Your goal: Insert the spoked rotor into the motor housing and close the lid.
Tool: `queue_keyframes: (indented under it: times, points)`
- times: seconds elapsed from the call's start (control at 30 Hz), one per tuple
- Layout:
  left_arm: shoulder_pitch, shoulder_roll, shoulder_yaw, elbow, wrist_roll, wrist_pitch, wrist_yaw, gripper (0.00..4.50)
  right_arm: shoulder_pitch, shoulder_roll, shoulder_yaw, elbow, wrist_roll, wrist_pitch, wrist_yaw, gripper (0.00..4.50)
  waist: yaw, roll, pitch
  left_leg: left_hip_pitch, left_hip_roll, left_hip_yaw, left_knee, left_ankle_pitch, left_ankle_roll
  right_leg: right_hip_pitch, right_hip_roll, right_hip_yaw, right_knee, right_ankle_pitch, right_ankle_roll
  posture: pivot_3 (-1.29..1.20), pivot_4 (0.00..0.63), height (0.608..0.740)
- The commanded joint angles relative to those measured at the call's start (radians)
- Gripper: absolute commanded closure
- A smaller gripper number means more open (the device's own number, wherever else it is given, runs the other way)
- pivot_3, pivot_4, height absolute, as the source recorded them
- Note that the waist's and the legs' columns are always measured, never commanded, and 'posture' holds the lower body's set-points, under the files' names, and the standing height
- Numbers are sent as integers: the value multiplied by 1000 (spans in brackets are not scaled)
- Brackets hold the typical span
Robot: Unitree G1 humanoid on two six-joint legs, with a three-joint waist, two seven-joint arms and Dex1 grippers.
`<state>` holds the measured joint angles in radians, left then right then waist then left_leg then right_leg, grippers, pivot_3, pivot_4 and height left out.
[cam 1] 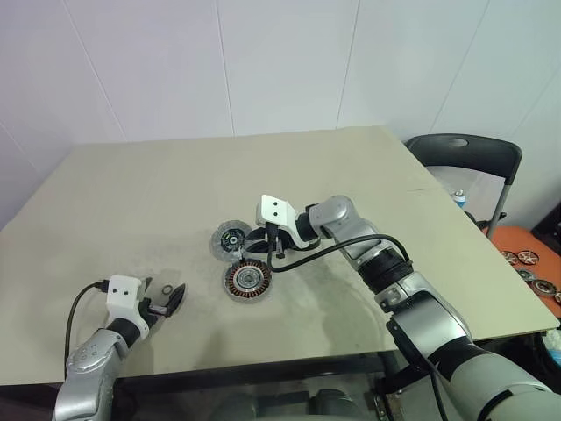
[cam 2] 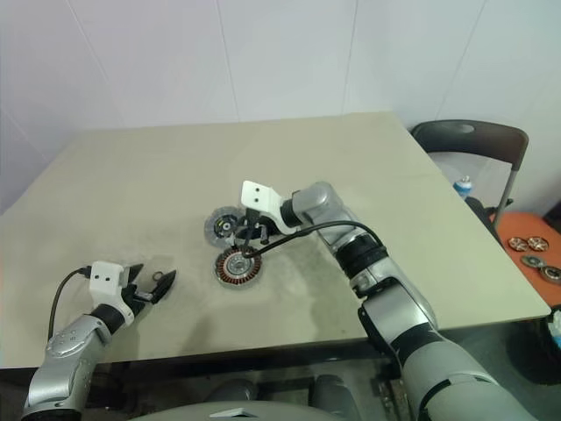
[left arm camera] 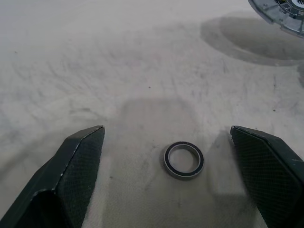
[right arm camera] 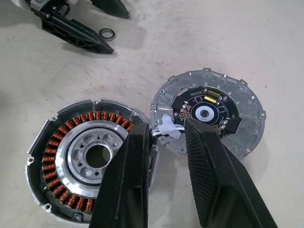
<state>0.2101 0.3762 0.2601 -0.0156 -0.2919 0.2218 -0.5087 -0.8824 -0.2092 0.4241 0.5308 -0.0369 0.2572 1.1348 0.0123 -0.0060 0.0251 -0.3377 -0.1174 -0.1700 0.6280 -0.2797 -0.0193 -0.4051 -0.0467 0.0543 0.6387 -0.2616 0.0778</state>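
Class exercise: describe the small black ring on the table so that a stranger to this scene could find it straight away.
Start at the beige table and go to its near left corner, where the left gripper hovers. The o-ring lies flat between its open jaws. It is far smaller than the motor housing and lid at mid-table.

The motor housing [right arm camera: 80,159] runs off the frame edge in the right wrist view, and the right gripper's near finger [right arm camera: 126,185] covers the part of its copper ring nearest the lid [right arm camera: 209,116]. The other finger overlaps the lid's dark centre on the housing side. In the left wrist view, just a sliver of the lid's rim [left arm camera: 280,14] shows at the corner. From the head views, the right gripper [cam 1: 267,241] sits over the gap between housing and lid; whether it pinches anything there is too small to tell.
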Motion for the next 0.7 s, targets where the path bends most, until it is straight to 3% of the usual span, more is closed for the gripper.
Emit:
queue_keyframes:
  times: [0.03,0.43,0.53,0.7]
  points:
    - [24,9,-45,33,-23,104,-44,0,-11,9,-7,-34,0,-11,-7,3265,0,0,0,0,0,0,0,0,0,0,0,0,0,0,0,0,0,740]
    - [44,46,-64,-26,-56,179,-96,0,-9,23,-7,-28,-2,-14,-25,3265,1,9,-6,0,0,2,0,-5,4,0,-1,0,-5,0,0,0,0,740]
    - [38,47,-61,-17,-44,170,-86,561,-13,22,-10,-18,-3,-19,-30,3210,1,9,-6,0,0,2,0,-5,4,0,-1,0,-6,0,0,0,0,740]
    - [42,50,-72,-31,-56,192,-94,1951,-20,24,-12,-11,-3,-20,-39,3210,1,9,-6,0,0,3,0,-6,5,0,-1,0,-6,0,0,0,0,740]
